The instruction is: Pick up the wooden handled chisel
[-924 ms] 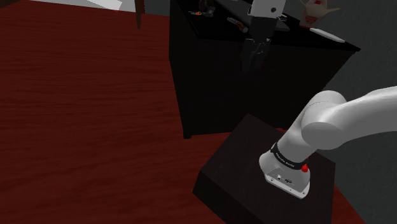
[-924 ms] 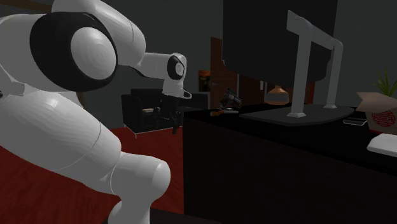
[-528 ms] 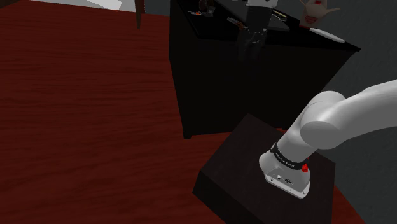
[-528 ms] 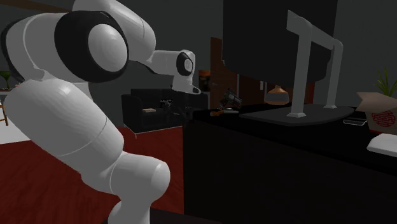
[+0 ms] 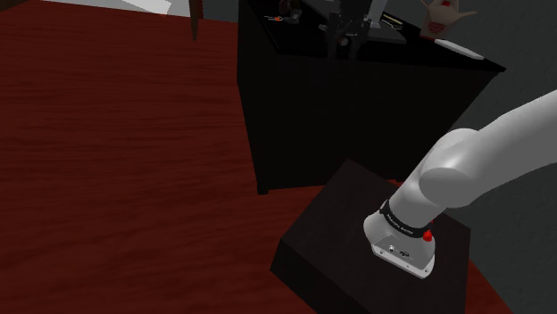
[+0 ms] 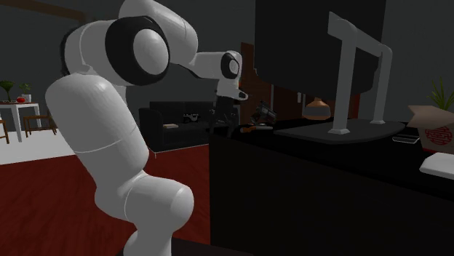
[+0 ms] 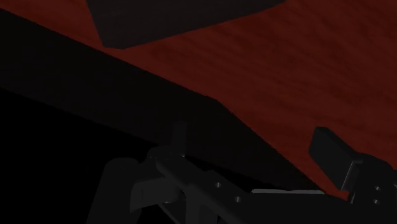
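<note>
The end effector, whose opening cannot be told in the dimness, is seen low at the end edge of the tabletop, and the brown-handled chisel is judged to lie flat just beyond it, apparently lengthwise along that tabletop.

Black cabinet with grey monitor stand, takeout box, orange bowl

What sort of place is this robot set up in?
Probably a living room in a house: a dark sofa stands at the back, a small white table sits off to one side, and the floor is red wood.
</note>
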Controlling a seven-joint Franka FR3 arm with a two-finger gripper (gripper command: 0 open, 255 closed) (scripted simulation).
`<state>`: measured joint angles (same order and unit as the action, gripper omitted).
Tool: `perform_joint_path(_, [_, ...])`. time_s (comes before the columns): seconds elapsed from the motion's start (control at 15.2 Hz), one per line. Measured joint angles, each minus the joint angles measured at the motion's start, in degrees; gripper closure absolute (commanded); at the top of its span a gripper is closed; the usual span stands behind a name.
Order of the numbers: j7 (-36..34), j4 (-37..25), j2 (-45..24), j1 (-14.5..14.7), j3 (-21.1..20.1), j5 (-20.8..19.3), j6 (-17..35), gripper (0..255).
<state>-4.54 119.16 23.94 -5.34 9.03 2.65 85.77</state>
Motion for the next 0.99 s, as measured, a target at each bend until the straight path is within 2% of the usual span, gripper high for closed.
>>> perform_joint_path(0.13, [-0.12, -3.27, -2.82, -0.8, 0.61, 1.86, -3.54, 0])
perform_joint_path(0.2, [0.23, -6.93, -6.0, -1.29, 1.18, 2.91, -7.58, 0])
perform_joint_path(0.26, [0.03, -8.21, -6.57, -1.9, 1.33, 1.74, -8.95, 0])
perform_joint_path(0.46, [0.53, -15.75, -11.94, -3.46, 3.06, -0.46, -2.3, 0])
perform_joint_path(0.79, [0.98, -27.93, -19.93, -4.79, 3.99, 0.08, -3.33, 0])
perform_joint_path(0.99, [1.2, -28.54, -20.88, -5.64, 3.61, -0.14, -1.85, 0])
